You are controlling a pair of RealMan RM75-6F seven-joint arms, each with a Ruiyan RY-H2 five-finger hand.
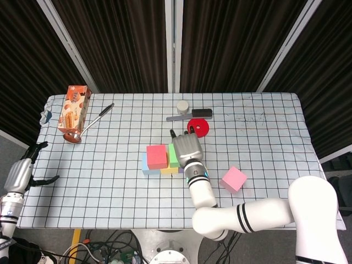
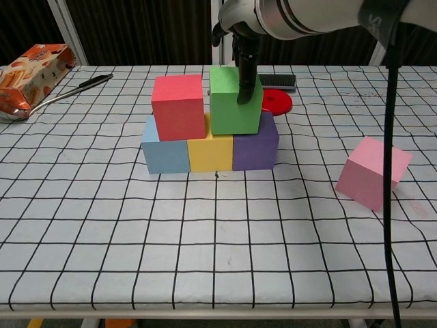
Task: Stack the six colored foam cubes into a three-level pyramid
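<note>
green foam cube (image 2: 235, 101), gripped by the right hand (image 1: 187, 147), should settle flush beside the red foam cube (image 2: 179, 106) before the fingers loosen.

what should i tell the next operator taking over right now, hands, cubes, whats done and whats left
Right hand holds the green cube on the second level, beside the red cube. Left hand is off the table's left edge, empty, fingers apart.
Done: base row of blue cube, yellow cube and purple cube; red set on top.
Left: release green, then fetch the pink cube lying to the right and cap the pyramid.
</note>
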